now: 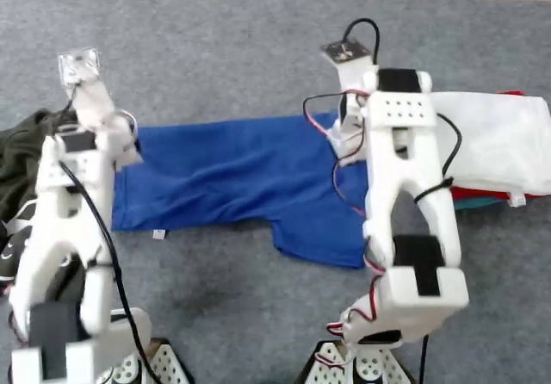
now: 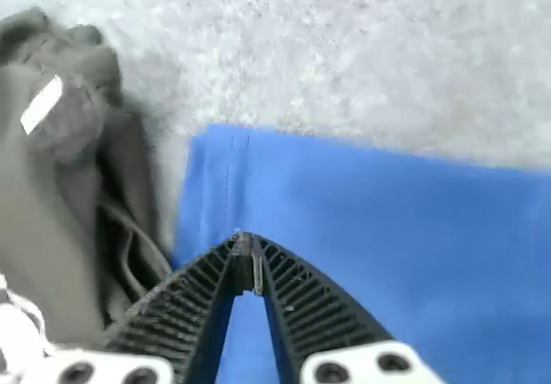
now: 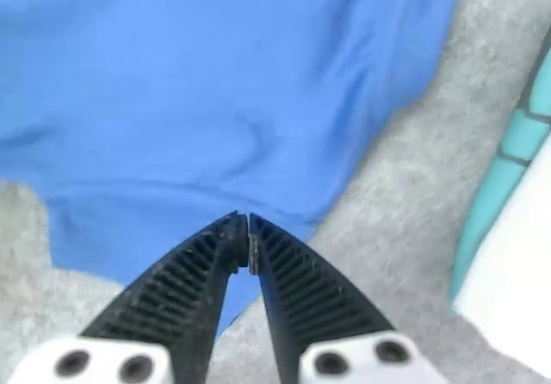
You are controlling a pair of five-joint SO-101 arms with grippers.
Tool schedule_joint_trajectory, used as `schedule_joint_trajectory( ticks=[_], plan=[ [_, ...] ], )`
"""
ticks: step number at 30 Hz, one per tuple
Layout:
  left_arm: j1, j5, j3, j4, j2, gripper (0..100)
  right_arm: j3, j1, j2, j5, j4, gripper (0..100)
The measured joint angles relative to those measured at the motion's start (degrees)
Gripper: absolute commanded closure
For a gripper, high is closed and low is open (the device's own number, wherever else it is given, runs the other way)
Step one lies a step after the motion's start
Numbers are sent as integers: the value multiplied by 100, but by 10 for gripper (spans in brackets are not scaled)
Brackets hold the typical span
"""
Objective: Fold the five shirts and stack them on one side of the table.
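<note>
A blue shirt [image 1: 232,177] lies spread flat across the middle of the grey table. My left gripper [image 2: 247,248] is shut, its tips low over the shirt's left edge [image 2: 215,195], with nothing seen between them; in the high view the left gripper [image 1: 127,143] sits at that same edge. My right gripper [image 3: 248,229] is also shut, over the shirt's right part [image 3: 215,83] near its border. In the high view the right gripper [image 1: 343,143] hangs above the shirt's right end. A crumpled dark olive shirt [image 1: 17,151] lies at the far left.
A folded white shirt [image 1: 495,143] tops a stack at the right edge, with teal cloth [image 3: 508,143] and red cloth under it. The dark shirt [image 2: 60,186] bunches right beside the blue shirt's edge. Bare grey table [image 1: 215,65] stretches behind the shirt.
</note>
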Motion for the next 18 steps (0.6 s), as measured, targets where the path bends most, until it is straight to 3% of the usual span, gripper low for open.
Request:
schedule_joint_trajectory(
  ticks=[6,14,18],
  plan=[
    [202,-26,1407,-492,-281,971,1837,-35,-352,-18,-1275,984],
    [-35,-53,1486,-1275,651,971,3024,158,35,-18,-2734,984],
    [-158,-290,1178,-1046,1152,971,3033,387,237,0,-2831,984]
  ],
)
